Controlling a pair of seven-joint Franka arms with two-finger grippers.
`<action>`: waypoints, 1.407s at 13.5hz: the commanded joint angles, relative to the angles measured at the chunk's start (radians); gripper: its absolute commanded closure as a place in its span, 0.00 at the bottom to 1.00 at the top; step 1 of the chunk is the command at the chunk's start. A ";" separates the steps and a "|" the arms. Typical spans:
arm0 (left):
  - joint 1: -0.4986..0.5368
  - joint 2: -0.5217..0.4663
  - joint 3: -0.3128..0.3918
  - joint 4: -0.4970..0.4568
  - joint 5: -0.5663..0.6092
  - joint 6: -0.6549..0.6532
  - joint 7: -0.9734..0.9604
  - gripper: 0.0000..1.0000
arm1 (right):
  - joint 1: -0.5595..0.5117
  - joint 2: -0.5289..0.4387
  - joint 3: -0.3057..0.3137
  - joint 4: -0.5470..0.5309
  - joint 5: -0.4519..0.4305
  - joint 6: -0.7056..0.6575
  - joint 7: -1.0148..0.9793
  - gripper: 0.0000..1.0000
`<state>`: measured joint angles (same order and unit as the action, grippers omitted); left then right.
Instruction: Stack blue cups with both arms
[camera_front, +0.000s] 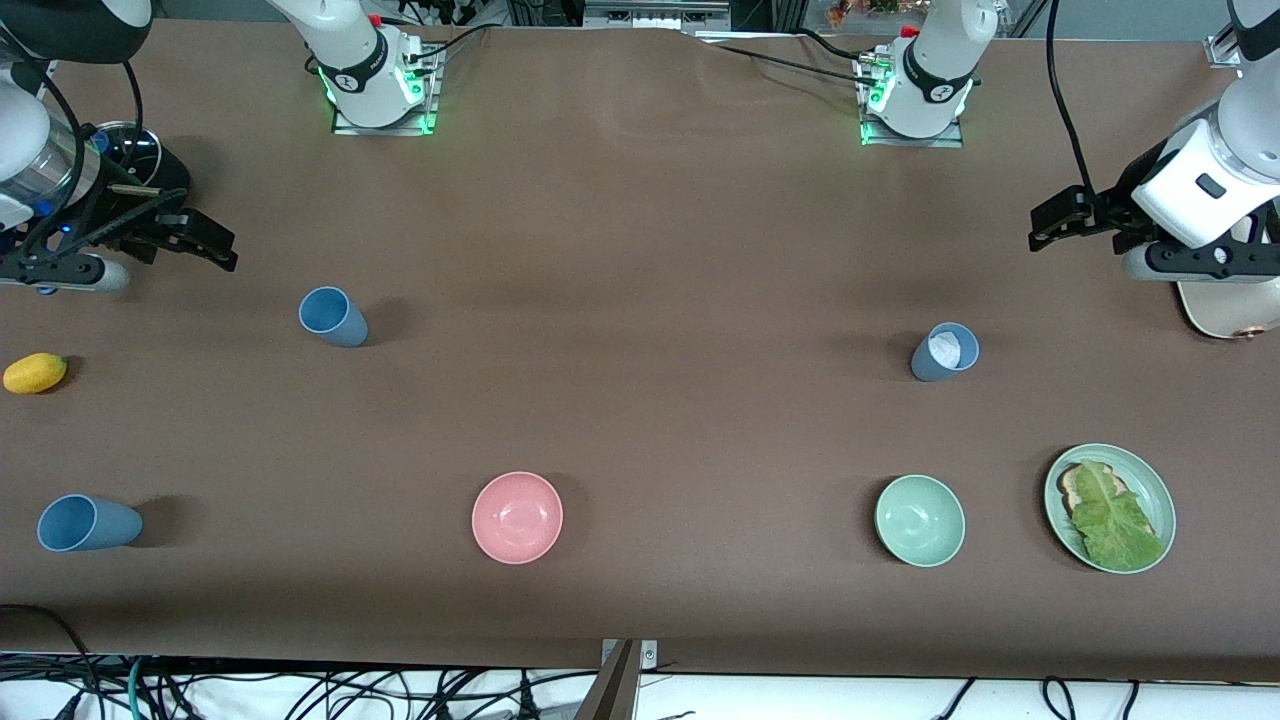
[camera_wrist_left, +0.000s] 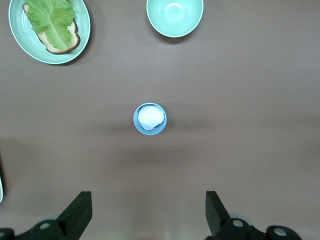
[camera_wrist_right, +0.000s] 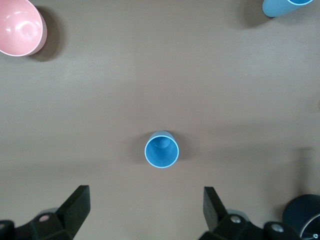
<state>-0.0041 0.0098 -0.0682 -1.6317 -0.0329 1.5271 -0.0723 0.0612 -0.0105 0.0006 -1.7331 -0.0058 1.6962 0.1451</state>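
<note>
Looking down from the high camera, you have three blue cups standing upright on the brown table (camera_front: 640, 230). One blue cup (camera_front: 333, 316) sits toward the right arm's end; a second blue cup (camera_front: 88, 523) stands nearer the camera than it, close to that same end of the table. The third blue cup (camera_front: 944, 351) stands toward the left arm's end and holds something white and crumpled (camera_wrist_left: 150, 117) — you cannot tell what it is.

Your right gripper (camera_front: 205, 240) hangs above the table at the right arm's end, fingers spread wide and holding nothing; in its wrist view the empty cup (camera_wrist_right: 161, 149) lies between the two fingertips (camera_wrist_right: 77, 207). Your left gripper (camera_front: 1060, 222) hangs at the left arm's end, likewise spread and empty, with the filled cup centred in its wrist view.

A pink bowl (camera_front: 517, 517) and a green bowl (camera_front: 920, 520) sit in the row nearer the camera. Beside the green bowl, toward the left arm's end, a green plate (camera_front: 1159, 497) carries a slice of bread (camera_front: 1073, 486) mostly covered by a lettuce leaf (camera_front: 1115, 520). A yellow fruit (camera_front: 35, 373) lies at the right arm's end, near the frame's edge.

Much is cut off: a dark round pot (camera_front: 140, 155) is half hidden under the right arm, and a pale cream object (camera_front: 1225, 310) under the left arm's wrist shows only an edge — too little to name.
</note>
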 joint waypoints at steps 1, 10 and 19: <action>0.000 0.010 -0.004 0.020 0.022 -0.021 -0.006 0.00 | 0.002 -0.011 0.001 -0.008 0.012 -0.007 0.011 0.00; -0.005 0.009 -0.005 0.020 0.022 -0.041 -0.004 0.00 | 0.000 -0.003 0.001 -0.008 0.012 -0.006 0.010 0.00; -0.005 0.009 -0.005 0.018 0.024 -0.041 -0.006 0.00 | 0.000 0.092 -0.001 0.004 0.001 -0.036 -0.078 0.00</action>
<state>-0.0072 0.0121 -0.0692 -1.6318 -0.0329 1.5064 -0.0723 0.0612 0.0875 -0.0001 -1.7424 -0.0059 1.6825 0.0907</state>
